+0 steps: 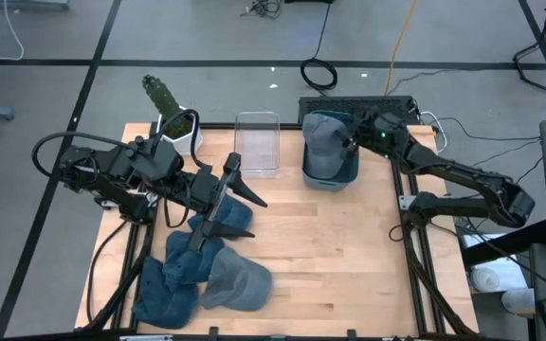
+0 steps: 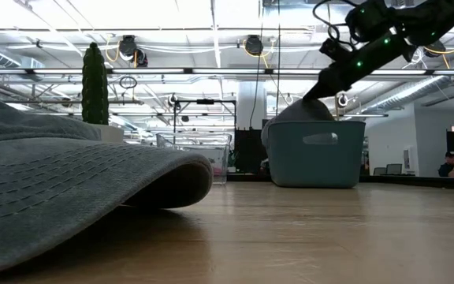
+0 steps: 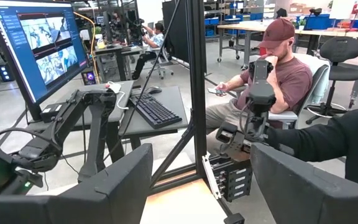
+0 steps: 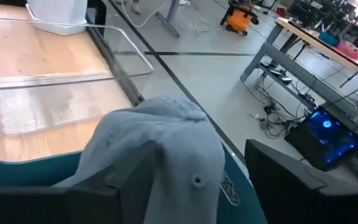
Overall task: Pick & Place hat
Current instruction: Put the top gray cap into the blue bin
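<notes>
A grey-blue hat (image 1: 323,140) sits crown-up in a teal bin (image 1: 330,180) at the table's far right, sticking up above the bin's rim (image 2: 315,125). My right gripper (image 1: 347,142) hovers over it, open, with its fingers on either side of the crown (image 4: 179,143). Several more denim and grey hats (image 1: 207,270) lie piled near the table's near left corner; one brim (image 2: 77,189) fills the low view. My left gripper (image 1: 235,213) is open above that pile, holding nothing. My right gripper comes slanting down from the table's right at the hat's crown (image 4: 166,124) in the bin, fingers spread wide on either side. One fingertip (image 2: 310,95) sits right at the hat's top. I cannot tell whether it touches the cloth.
A clear plastic box (image 1: 257,142) stands left of the bin at the far edge. A cactus in a white pot (image 1: 173,118) stands at the far left corner. Bare wood lies across the table's middle and near right. A seated person (image 3: 278,68) is beyond the table.
</notes>
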### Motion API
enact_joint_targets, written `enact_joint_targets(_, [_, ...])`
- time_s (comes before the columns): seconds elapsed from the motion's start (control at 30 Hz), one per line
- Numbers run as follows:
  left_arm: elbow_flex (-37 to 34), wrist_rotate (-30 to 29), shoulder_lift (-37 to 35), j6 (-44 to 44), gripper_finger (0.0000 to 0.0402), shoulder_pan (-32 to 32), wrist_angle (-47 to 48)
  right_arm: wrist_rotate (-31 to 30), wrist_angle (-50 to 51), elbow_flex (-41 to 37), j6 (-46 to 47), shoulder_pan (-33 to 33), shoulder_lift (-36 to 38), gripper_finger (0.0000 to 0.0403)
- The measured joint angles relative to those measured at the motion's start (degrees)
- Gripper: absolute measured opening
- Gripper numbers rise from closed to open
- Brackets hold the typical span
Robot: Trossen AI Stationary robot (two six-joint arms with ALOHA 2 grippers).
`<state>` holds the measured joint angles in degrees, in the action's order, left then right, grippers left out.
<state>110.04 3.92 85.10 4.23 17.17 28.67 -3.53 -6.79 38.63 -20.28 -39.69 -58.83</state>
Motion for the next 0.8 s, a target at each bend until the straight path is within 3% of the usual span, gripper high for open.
enact_joint_targets(0.1, [0.00,-0.01,0.00,0.00,0.0283,0.00,-0.02,-4.53,-0.06,0.00,-1.23,1.00,0.00,0.0246])
enact_joint_targets(0.33, [0.00,0.00,0.00,0.00,0.0289,0.00,-0.01,-21.68,-2.54,0.00,-7.86,3.86,-0.02,0.0251])
enact_joint_targets(0.53, [0.00,0.01,0.00,0.00,0.0277,0.00,0.00,-21.32,-2.85,0.04,-7.59,8.92,0.47,0.0228])
enact_joint_targets(0.67, [0.00,-0.01,0.00,0.00,0.0274,0.00,-0.02,-18.39,-0.84,0.06,-6.93,13.45,0.48,0.0179])
enact_joint_targets(0.8, [0.00,0.01,0.00,0.00,0.0281,0.00,0.00,-18.71,8.53,2.96,-4.08,16.56,0.39,0.0063])
